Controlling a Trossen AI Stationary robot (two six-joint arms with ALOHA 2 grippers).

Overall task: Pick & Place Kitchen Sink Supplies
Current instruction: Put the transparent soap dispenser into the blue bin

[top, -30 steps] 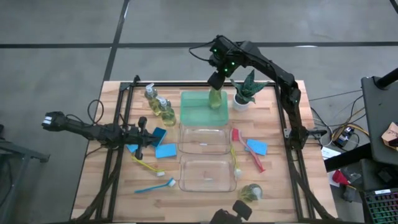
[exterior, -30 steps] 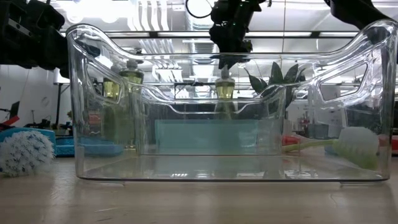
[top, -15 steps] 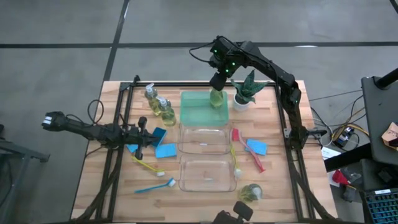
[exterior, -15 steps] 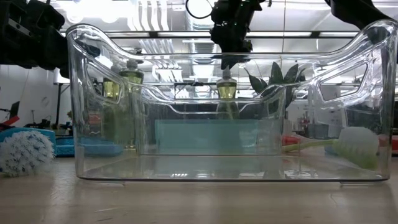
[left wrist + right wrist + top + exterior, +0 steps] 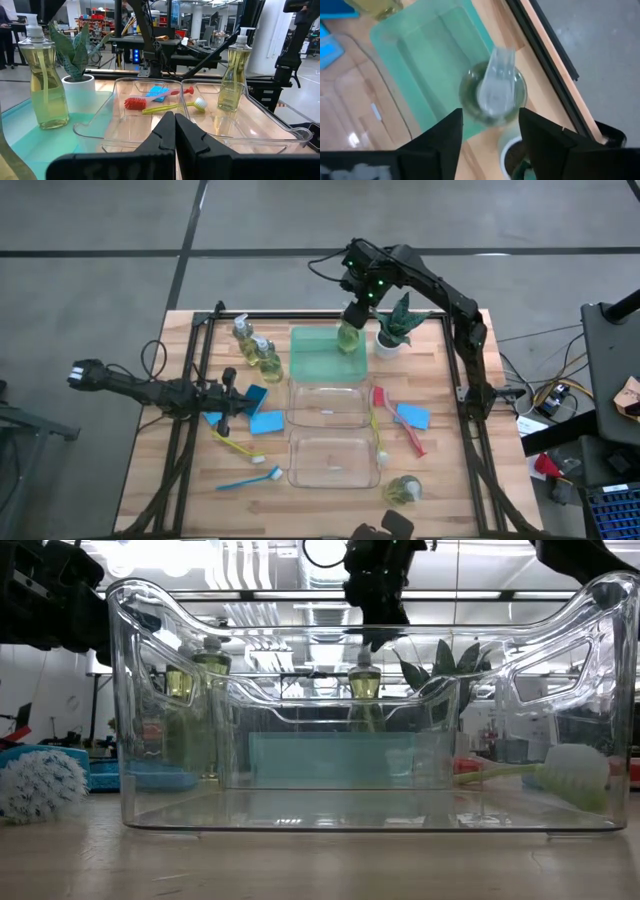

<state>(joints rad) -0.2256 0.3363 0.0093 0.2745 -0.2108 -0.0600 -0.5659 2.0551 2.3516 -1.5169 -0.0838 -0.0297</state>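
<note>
Yellow-green pump bottle (image 5: pixel 349 337) standing upright in the green tray (image 5: pixel 322 354), right hand (image 5: pixel 356 312) directly above it.
Seen through the right wrist camera, the right hand's fingers (image 5: pixel 440 137) stand spread on either side of the bottle's pump head (image 5: pixel 496 86), apparently not touching it, so the placing step appears complete and the release is in progress. The next move calls for a straight lift clear of the pump, without knocking the potted plant (image 5: pixel 395 325) just beside the tray. Two more bottles (image 5: pixel 255 346) stand near the tray's other side, a fourth (image 5: pixel 403 489) stands near the tabletop's (image 5: pixel 448 430) front edge, with sponges (image 5: pixel 266 422) and brushes (image 5: pixel 398 420) around the clear bins (image 5: pixel 330 432). The left hand (image 5: pixel 226 400), closed and empty, waits beside the blue sponges.
</note>
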